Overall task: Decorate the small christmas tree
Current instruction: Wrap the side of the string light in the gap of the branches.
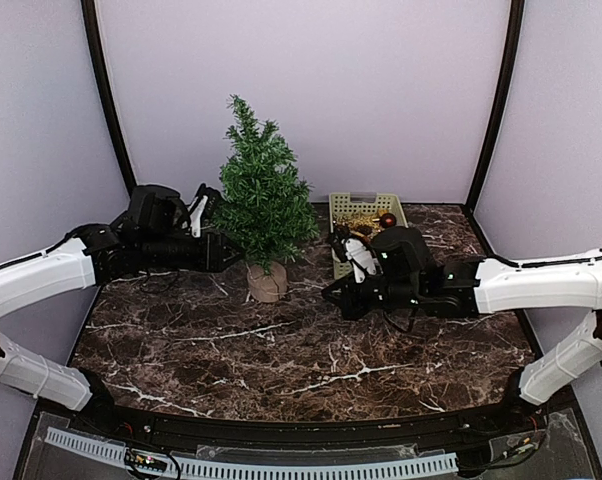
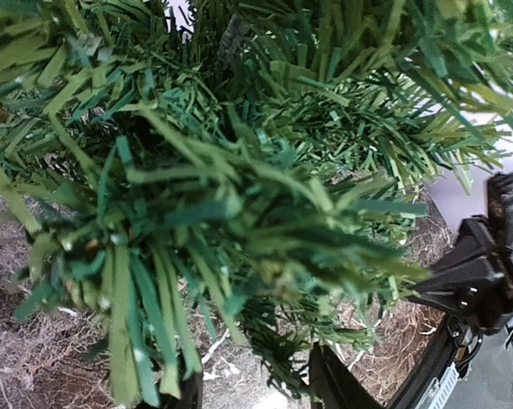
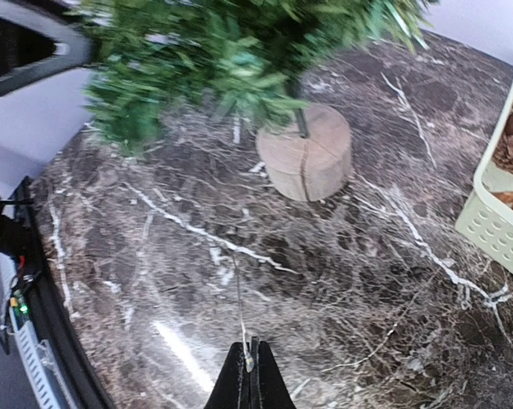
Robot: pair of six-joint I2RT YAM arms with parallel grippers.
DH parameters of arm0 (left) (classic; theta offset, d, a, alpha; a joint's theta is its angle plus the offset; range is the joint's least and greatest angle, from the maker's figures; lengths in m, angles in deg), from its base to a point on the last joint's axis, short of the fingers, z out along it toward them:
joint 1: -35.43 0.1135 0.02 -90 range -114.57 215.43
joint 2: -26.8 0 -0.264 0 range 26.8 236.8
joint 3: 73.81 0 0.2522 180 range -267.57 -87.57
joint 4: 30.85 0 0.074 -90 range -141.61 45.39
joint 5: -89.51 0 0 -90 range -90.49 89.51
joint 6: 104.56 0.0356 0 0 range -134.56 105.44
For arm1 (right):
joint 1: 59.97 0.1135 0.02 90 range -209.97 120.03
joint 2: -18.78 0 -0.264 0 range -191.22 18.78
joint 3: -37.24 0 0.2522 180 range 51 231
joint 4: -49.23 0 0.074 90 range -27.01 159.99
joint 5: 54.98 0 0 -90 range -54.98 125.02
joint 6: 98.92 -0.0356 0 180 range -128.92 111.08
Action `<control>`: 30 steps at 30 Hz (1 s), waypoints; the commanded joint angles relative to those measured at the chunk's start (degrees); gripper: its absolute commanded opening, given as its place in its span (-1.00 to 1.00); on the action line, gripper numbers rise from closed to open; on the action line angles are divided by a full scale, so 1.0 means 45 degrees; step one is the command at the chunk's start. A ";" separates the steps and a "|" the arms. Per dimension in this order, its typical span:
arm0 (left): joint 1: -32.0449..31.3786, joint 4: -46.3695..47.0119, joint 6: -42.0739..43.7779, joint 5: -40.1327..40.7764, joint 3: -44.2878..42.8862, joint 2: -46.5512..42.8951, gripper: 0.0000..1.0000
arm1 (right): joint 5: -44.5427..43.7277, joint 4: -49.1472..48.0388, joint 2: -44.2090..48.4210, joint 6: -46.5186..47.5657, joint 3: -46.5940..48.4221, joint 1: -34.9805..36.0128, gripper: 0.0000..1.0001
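Note:
The small christmas tree [image 1: 264,200] stands upright on its round tan base [image 1: 267,282] at the middle back of the marble table. My left gripper [image 1: 221,250] is pushed into its lower left branches. In the left wrist view the green needles [image 2: 239,170] fill the frame, and the gripper [image 2: 252,375] has its two dark fingers apart with needles hanging between them. My right gripper [image 1: 333,293] hovers right of the base. In the right wrist view it [image 3: 250,345] is shut on a thin thread [image 3: 239,298], facing the base [image 3: 305,162] and tree [image 3: 239,60].
A pale green basket [image 1: 351,200] holding gold and brown ornaments and a dark red ball [image 1: 388,220] sits behind the right arm; its wall [image 3: 495,230] and a pine cone [image 3: 510,153] show at the right edge. The right arm [image 2: 478,281] shows beyond the branches.

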 commanded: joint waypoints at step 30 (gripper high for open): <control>-0.0027 0.0823 -0.0355 0.0861 0.0697 0.0227 -1.00 | -0.2464 -0.0413 0.0626 -0.0917 0.3309 -0.0034 -1.00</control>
